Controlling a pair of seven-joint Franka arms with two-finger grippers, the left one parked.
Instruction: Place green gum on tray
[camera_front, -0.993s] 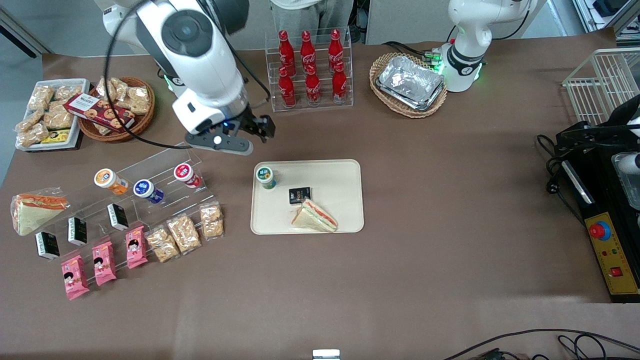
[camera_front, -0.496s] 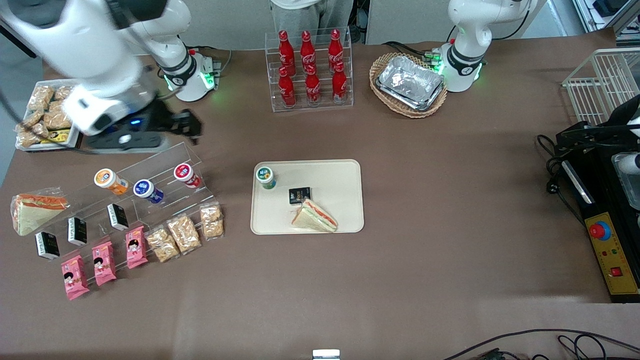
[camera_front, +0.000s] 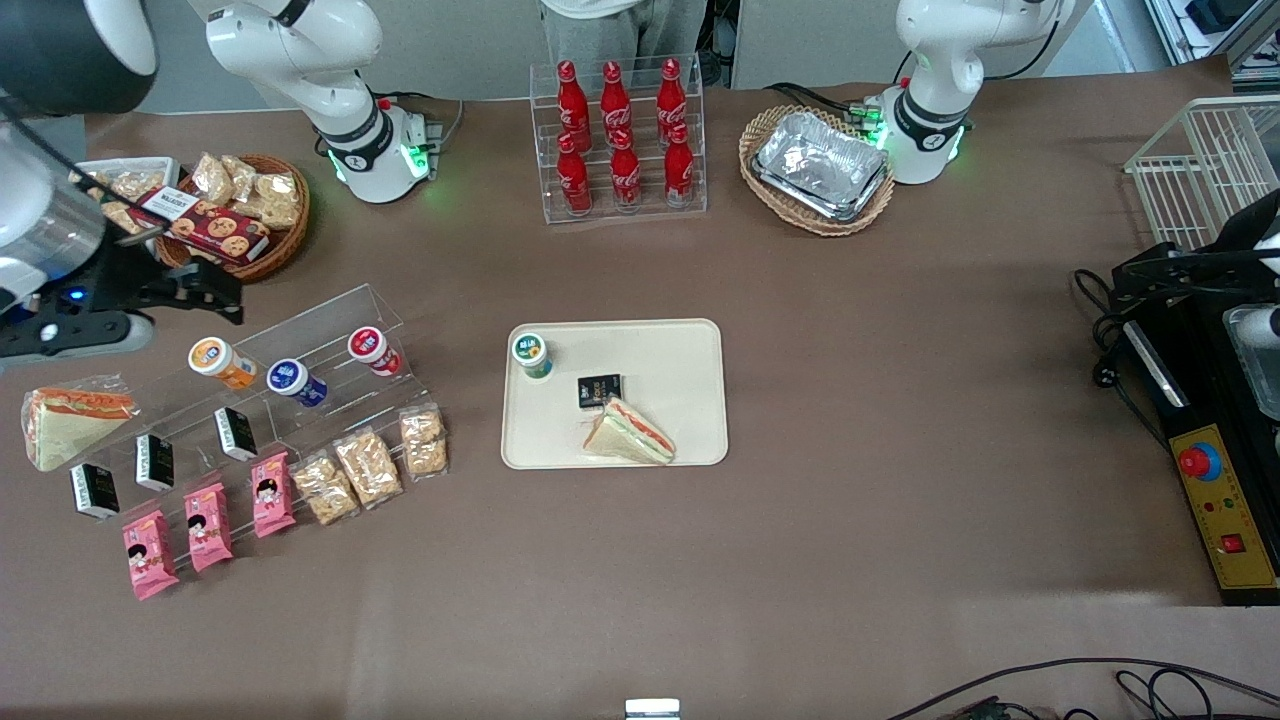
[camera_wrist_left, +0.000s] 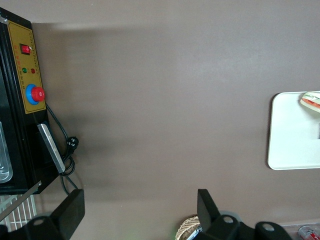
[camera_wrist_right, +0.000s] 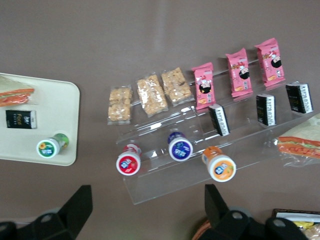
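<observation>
The green gum (camera_front: 531, 354), a green canister with a white lid, stands upright on the cream tray (camera_front: 670, 345), in the corner nearest the display rack. It also shows in the right wrist view (camera_wrist_right: 51, 146) on the tray (camera_wrist_right: 55, 107). My right gripper (camera_front: 222, 296) is open and empty. It hangs high above the table at the working arm's end, over the rack's upper edge and well away from the tray. In the right wrist view the gripper (camera_wrist_right: 148, 199) has its fingers spread wide with nothing between them.
A sandwich (camera_front: 630, 432) and a small black box (camera_front: 599, 389) lie on the tray. A clear rack (camera_front: 300, 340) holds orange (camera_front: 222, 361), blue (camera_front: 295, 381) and red (camera_front: 373, 350) canisters. Snack packs, cola bottles (camera_front: 620, 135) and a basket of foil trays (camera_front: 818, 165) stand around.
My right arm has swung away from above the tray to the working arm's end of the table, gripper empty. The green gum stays standing on the tray.
</observation>
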